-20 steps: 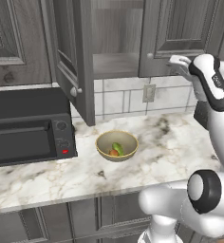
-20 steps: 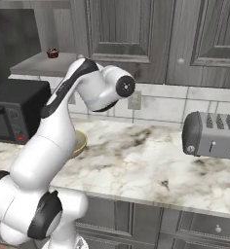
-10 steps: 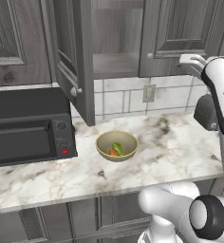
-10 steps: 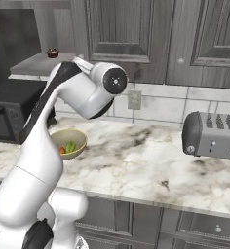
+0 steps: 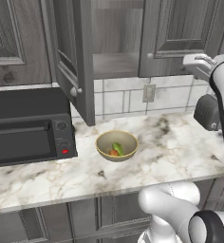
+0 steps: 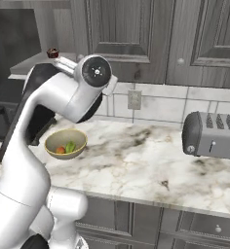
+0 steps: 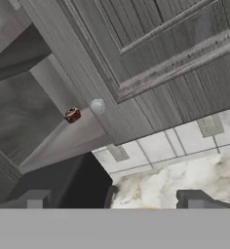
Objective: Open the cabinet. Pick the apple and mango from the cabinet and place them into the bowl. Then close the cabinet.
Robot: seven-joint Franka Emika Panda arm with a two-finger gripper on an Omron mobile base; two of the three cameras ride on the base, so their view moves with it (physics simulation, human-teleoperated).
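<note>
The cabinet has its left door swung out and its right door closed, pale knob showing. On the counter below sits the tan bowl, with the green mango and the orange-red apple inside it. From the right, the bowl shows the apple beside the mango. My gripper hangs high, to the right of the bowl, in front of the closed door. Its fingertips stand wide apart; the gripper is open and holds nothing.
A black microwave stands left of the bowl, under the open door. A small dark red item rests on the cabinet shelf. A grey toaster sits at the counter's right. A wall outlet is on the tiled backsplash.
The arm has swung up and to the left, uncovering the bowl in the right base view. The hand has drifted right along the closed door. The fingers stay wide apart.
</note>
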